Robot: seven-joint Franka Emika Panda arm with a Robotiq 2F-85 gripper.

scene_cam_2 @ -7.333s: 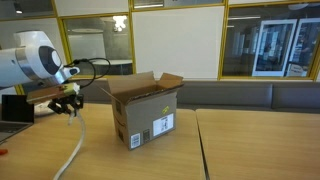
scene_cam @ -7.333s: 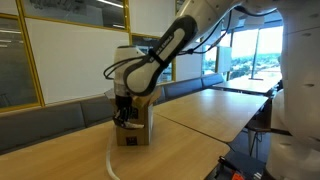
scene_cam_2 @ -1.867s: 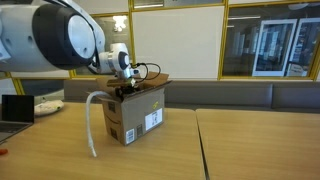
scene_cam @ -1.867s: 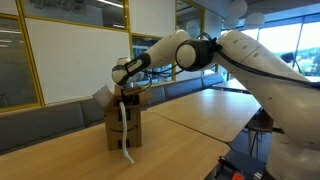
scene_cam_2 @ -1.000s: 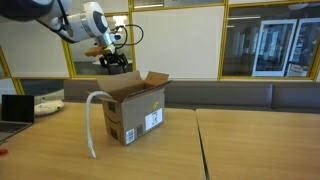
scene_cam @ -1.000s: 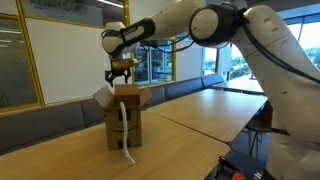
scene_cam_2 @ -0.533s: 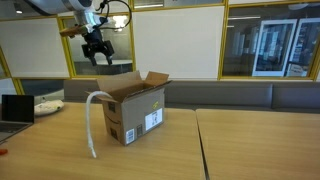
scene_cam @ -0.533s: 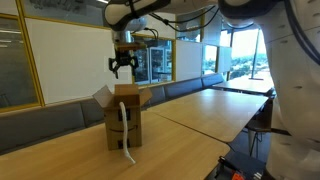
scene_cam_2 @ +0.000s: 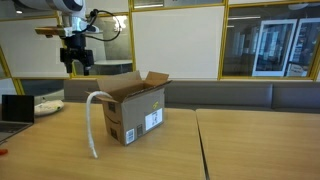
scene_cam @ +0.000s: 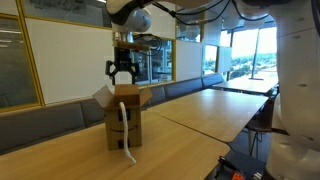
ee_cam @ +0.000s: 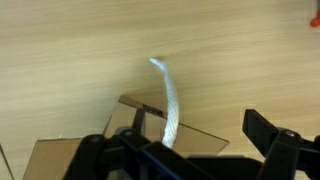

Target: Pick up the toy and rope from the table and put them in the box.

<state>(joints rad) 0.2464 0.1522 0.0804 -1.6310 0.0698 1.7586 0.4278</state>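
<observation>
The brown cardboard box stands on the light wood table with its flaps up. The off-white rope hangs out over the box's rim and down its side, and its loose end rests on the table. In the wrist view the rope runs over a box flap. My gripper hovers high above the box, open, with nothing between its fingers. The toy is out of view.
A laptop and a white object lie at one end of the table. A small orange thing sits near the table edge. A bench and glass walls run behind the table.
The gripper has risen from the box's opening and is now open. The rope stays draped over the box's rim.
</observation>
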